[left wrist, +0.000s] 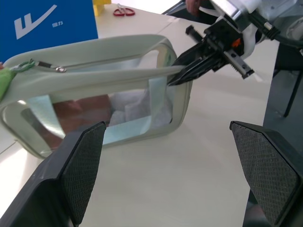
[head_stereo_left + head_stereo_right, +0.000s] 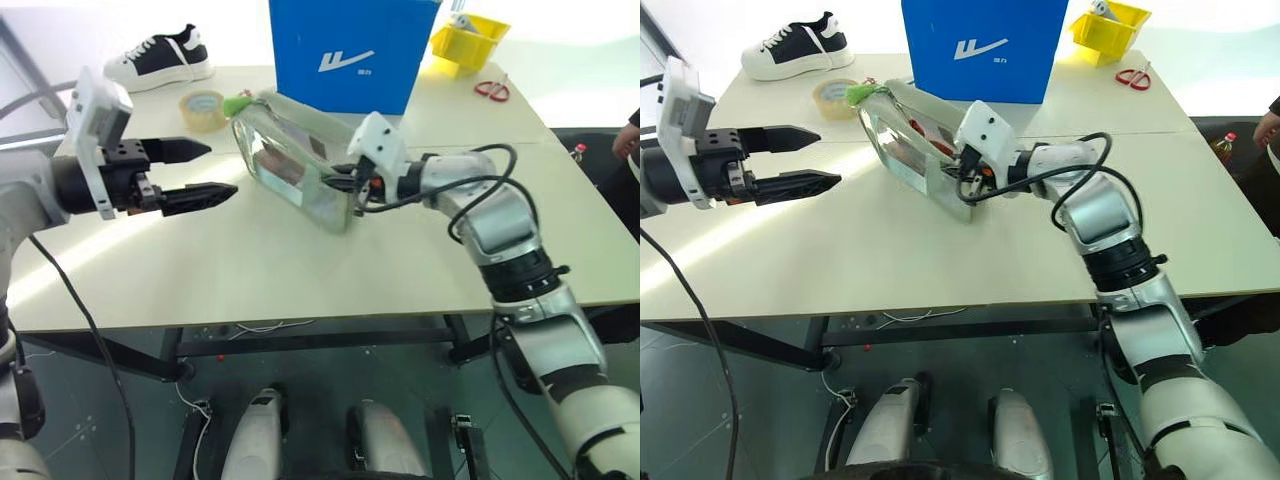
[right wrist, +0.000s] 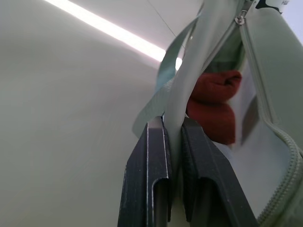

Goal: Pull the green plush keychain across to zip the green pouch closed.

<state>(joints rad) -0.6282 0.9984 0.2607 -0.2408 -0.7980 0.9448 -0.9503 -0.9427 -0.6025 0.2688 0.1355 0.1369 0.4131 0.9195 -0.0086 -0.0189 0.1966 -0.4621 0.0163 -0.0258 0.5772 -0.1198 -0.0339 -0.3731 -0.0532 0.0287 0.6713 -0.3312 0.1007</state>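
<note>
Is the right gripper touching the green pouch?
Touching. The right wrist view shows the right gripper shut on the green pouch, its edge pinched between the jaws.

R arm reaches fwd across the front, forearm angled in toward centre, wrist tipped slightly down; right gripper (image 3: 174, 142) w/ fingers (image 3: 149, 165) pinched together on a fabric edge of the green pouch (image 2: 295, 160). L arm bent, held up at the left side; left gripper (image 2: 200, 172) points roughly level toward centre, fingers spread wide, holding nothing.
</note>
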